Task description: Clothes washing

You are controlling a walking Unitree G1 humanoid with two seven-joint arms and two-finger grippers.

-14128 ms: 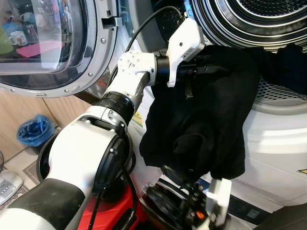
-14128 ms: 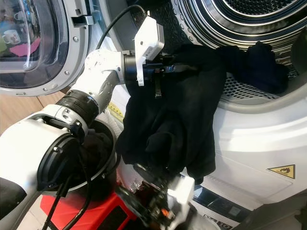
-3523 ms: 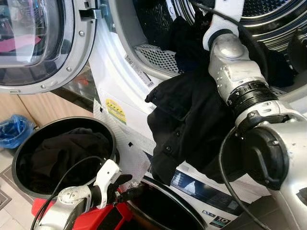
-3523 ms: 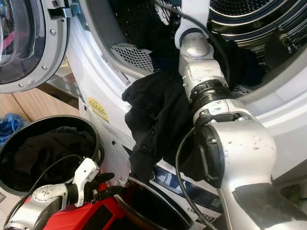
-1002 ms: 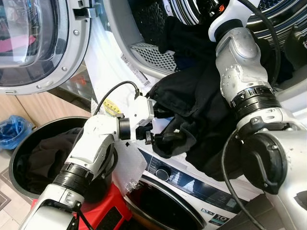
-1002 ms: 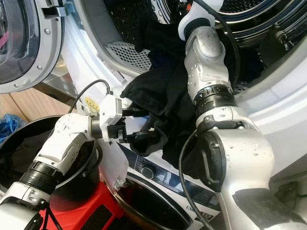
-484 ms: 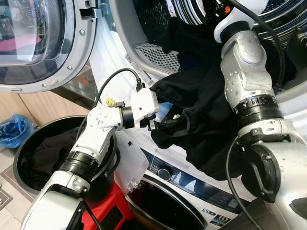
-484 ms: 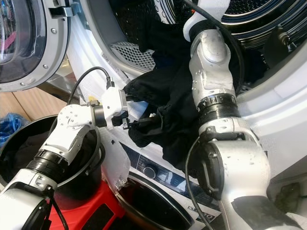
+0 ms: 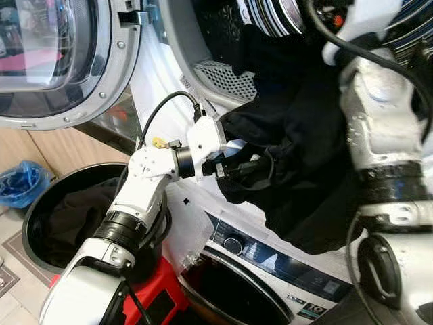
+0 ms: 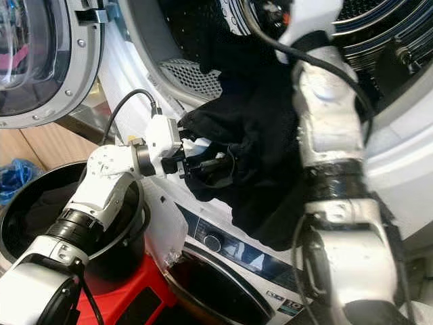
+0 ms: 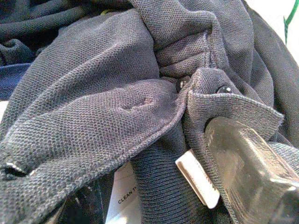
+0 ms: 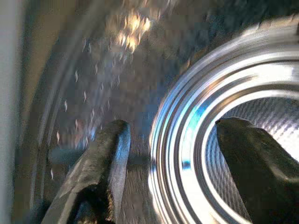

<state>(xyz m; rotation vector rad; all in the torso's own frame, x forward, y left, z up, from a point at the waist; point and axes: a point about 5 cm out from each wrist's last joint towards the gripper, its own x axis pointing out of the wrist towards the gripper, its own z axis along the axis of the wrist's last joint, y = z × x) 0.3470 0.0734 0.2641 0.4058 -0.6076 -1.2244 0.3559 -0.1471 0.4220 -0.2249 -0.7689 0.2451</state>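
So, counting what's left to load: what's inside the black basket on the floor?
Dark clothing lies in the black basket; the left arm hides part of it, so no count. The left claw is open at a black garment.

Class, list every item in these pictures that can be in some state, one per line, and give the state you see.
Upper machine's round glass door: swung open.
Steel drum: exposed, dark clothes at its mouth.
Black garment: hanging out over the drum rim, bunched.
Left tool: open at the black garment's edge.
Right tool: open, empty, at the drum mouth.
Round black basket: holding dark clothes.
Lower machine's door: cannot tell.
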